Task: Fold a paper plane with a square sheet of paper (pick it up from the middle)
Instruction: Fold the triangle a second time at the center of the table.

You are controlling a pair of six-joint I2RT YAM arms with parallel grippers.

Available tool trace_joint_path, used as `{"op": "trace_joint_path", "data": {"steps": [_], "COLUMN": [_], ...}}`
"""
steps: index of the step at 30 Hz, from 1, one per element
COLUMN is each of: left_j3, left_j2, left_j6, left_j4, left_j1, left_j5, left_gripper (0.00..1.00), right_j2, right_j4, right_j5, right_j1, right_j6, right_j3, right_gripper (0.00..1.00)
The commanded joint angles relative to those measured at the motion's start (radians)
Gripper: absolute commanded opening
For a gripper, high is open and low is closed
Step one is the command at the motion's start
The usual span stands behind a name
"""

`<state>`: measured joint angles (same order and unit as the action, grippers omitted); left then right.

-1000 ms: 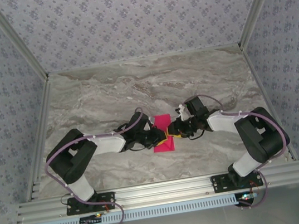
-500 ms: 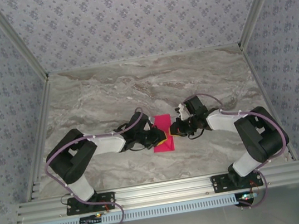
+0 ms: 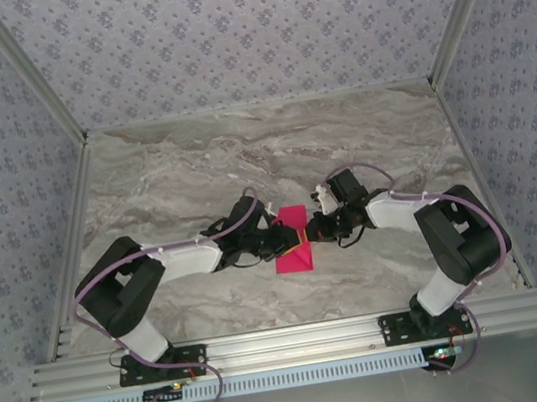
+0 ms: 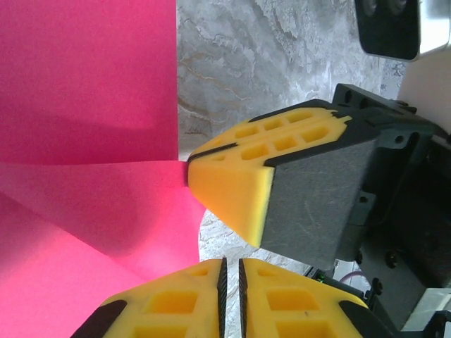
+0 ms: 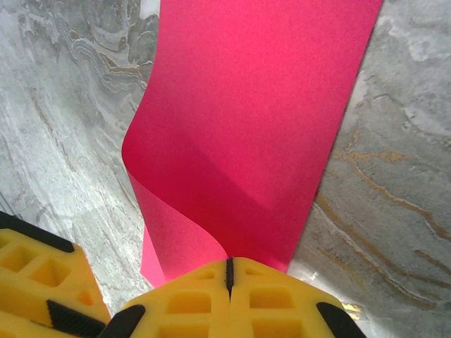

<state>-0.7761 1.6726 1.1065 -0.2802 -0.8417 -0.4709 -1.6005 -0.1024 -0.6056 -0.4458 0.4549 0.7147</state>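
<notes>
Both arms meet over the pink sheet, mid-surface.
Marble surface (image 3: 193,172) underneath, and the square sheet of paper (image 3: 292,261) lies between the two arms, one side curling up. The right gripper (image 5: 229,271) has its jaws fully closed, pinching that raised fold. The left gripper (image 4: 230,282) has its jaws a little apart at the paper's edge; can't tell if it has a grip.
</notes>
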Motion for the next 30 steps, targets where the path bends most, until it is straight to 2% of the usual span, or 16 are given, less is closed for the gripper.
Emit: {"op": "trace_joint_path", "data": {"steps": [1,30], "left_j3": [-0.039,-0.06], "left_j2": [0.033,0.142], "left_j6": [-0.028,-0.011], "left_j4": [0.015,-0.015], "left_j1": [-0.001,-0.005], "left_j5": [0.011,-0.002], "left_gripper": [0.14,0.12], "right_j2": [-0.019,-0.093], "right_j4": [-0.026,-0.052], "right_j5": [0.016,0.028], "right_j1": [-0.005,-0.004], "right_j6": [-0.04,-0.084], "right_j3": [0.03,0.081], "right_gripper": [0.05,0.05]}}
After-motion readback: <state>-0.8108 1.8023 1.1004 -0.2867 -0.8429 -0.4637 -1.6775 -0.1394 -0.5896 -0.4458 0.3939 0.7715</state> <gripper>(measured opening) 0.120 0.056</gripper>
